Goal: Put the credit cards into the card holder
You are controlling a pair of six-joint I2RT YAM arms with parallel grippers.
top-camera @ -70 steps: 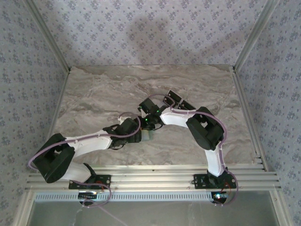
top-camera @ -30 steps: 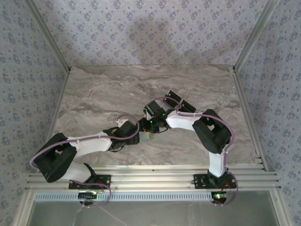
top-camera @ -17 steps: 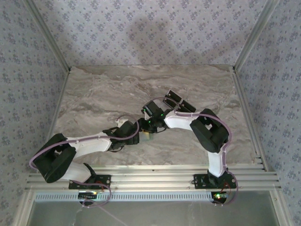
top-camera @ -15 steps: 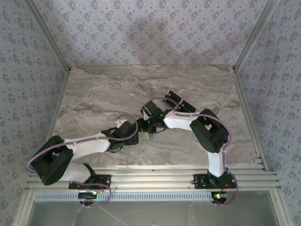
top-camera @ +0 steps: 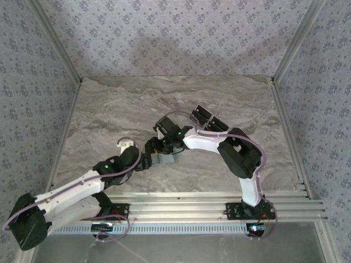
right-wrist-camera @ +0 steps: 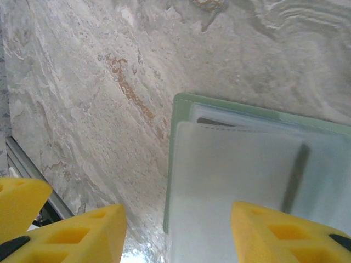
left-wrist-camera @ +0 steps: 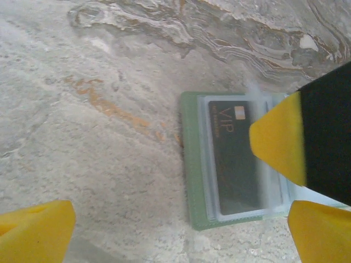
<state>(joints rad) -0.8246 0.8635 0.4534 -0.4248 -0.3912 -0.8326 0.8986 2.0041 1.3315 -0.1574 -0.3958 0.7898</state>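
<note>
The card holder (left-wrist-camera: 190,164) lies open on the marble table, a pale green pouch with clear sleeves. A dark credit card (left-wrist-camera: 236,161) marked VIP sits inside a sleeve. My left gripper (left-wrist-camera: 178,235) hovers open just left of the holder, with nothing between its pads. My right gripper (right-wrist-camera: 178,235) stands open over the holder (right-wrist-camera: 175,164); one yellow fingertip (left-wrist-camera: 277,137) rests on the sleeves, the other is over bare table. In the top view both grippers (top-camera: 153,148) (top-camera: 164,143) meet at the holder (top-camera: 163,159). Two more dark credit cards (top-camera: 201,115) (top-camera: 217,125) lie behind the right arm.
The marble table (top-camera: 109,115) is walled by patterned panels, and an aluminium rail (top-camera: 181,205) runs along its near edge. The right arm's elbow (top-camera: 238,150) bends above the table's right half. The left arm (top-camera: 71,189) stretches low from the bottom left corner.
The left arm has stretched out, its elbow dropping to the bottom left. Both grippers and the holder have shifted slightly left. Neither gripper's opening has changed.
</note>
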